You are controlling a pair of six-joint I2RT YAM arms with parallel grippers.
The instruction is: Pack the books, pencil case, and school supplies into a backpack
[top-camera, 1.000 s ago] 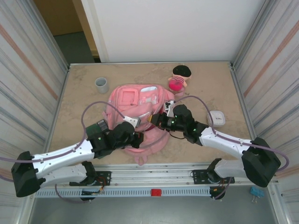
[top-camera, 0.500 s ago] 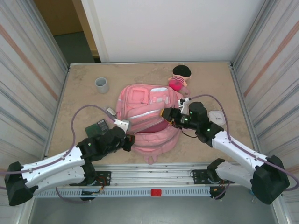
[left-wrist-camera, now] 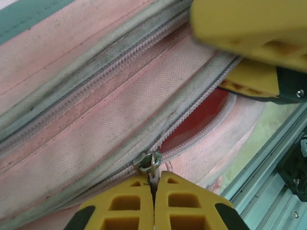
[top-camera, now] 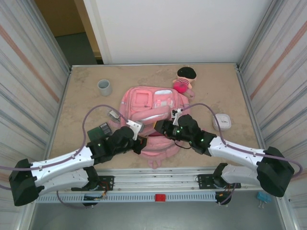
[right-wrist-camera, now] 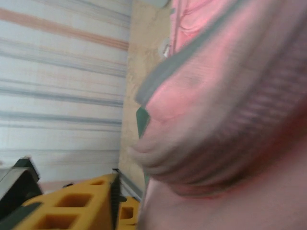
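The pink backpack [top-camera: 154, 108] lies flat mid-table, its main zip partly undone with red lining [left-wrist-camera: 197, 119] showing. My left gripper [top-camera: 139, 144] sits at the bag's near-left edge, shut on the zipper pull [left-wrist-camera: 153, 178] just below the slider [left-wrist-camera: 147, 161]. My right gripper [top-camera: 160, 127] is at the opening from the right; its yellow fingers [left-wrist-camera: 249, 28] stand partly open on either side of the opening's lip. In the right wrist view blurred pink fabric [right-wrist-camera: 225, 110] bulges beside one finger [right-wrist-camera: 72, 208]. A dark book [top-camera: 100, 129] lies left of the bag.
A grey cup [top-camera: 104, 87] stands at the back left and a plush doll [top-camera: 184, 79] behind the bag. A white box [top-camera: 222, 121] lies to the right, a small grey item [top-camera: 114, 114] by the bag's left side. The metal rail [left-wrist-camera: 268, 172] runs along the near edge.
The right gripper let go, swung out to the right, then came back left onto the bag's opening. The left gripper drew the zipper pull back and moved slightly right again. The backpack spread flatter.
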